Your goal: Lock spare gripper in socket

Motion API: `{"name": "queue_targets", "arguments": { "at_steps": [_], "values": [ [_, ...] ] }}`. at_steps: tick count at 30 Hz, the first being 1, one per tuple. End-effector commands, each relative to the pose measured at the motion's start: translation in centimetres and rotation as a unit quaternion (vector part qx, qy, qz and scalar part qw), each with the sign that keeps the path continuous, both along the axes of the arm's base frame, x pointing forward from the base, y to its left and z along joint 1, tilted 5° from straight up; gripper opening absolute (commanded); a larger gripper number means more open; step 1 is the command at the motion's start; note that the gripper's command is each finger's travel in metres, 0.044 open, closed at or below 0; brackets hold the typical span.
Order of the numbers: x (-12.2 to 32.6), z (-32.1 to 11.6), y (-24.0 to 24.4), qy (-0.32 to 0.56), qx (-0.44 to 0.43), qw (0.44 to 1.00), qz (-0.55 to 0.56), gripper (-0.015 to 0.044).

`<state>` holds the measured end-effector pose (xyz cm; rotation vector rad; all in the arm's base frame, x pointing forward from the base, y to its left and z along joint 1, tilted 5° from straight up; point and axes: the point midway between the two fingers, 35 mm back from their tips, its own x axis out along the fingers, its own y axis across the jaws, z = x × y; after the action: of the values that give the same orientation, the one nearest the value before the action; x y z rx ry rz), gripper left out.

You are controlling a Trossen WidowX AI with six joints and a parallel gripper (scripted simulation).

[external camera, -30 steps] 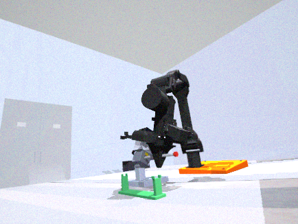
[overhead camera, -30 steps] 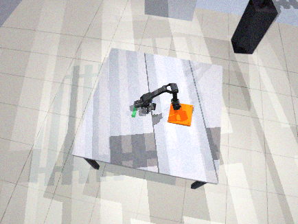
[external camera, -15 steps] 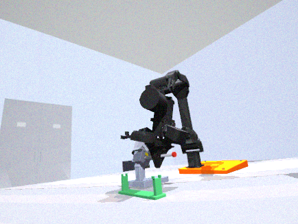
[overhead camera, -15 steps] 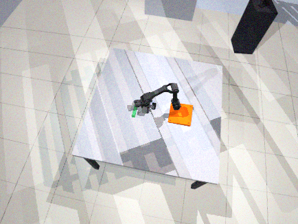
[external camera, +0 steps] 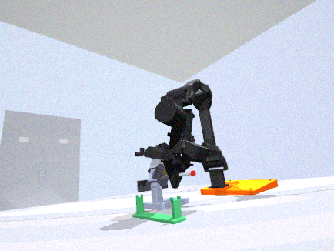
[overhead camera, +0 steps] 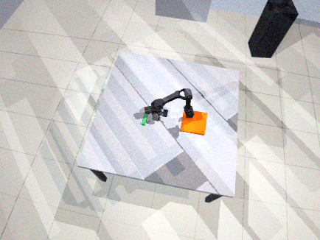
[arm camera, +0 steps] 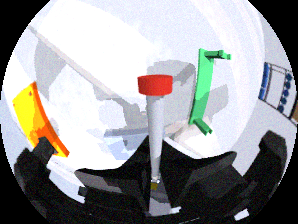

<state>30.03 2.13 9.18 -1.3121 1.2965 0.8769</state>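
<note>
And here we are with the lock pin [external camera: 193, 173] [arm camera: 155, 125], a slim, pale, round shaft topped by a broad, bright red cap with a flat end. From outside we see it lying nearly level beside the grey mount [external camera: 157, 193], its red end pointing toward the orange base plate [overhead camera: 199, 126] [external camera: 259, 186] [arm camera: 30, 117]. The gripper [overhead camera: 159, 116] [external camera: 175, 185] [arm camera: 152, 137] is drawn nearly closed, and it has the pin pinched between its dark fingers, the capped end sticking out clear of them. How deep the far end sits at the mount we can't tell; dark parts crowd it there.

Now the edges! The green stand [overhead camera: 144, 119] [external camera: 158, 218] [arm camera: 202, 87], a low bar with an upright at each end, stands near the mount, on the camera's side in the exterior view. Its notched uprights are the closest corners we spot on that flank. Around the red cap we see open air, with a gap between it and the arm's foot. The table [overhead camera: 122, 154] [external camera: 250, 219] stretches well past the stand, and its rim lies well apart from the gripper.
</note>
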Motion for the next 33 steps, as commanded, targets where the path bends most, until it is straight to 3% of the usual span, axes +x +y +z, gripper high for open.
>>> {"name": "queue_targets", "arguments": {
  "at_steps": [1, 33],
  "values": [
    [-0.2, -0.2, -0.3, 0.002, -0.004, 1.0, 0.001, 0.0],
    [-0.3, -0.2, -1.5, -0.006, -0.005, 1.0, 0.001, 0.0]
  ]
}}
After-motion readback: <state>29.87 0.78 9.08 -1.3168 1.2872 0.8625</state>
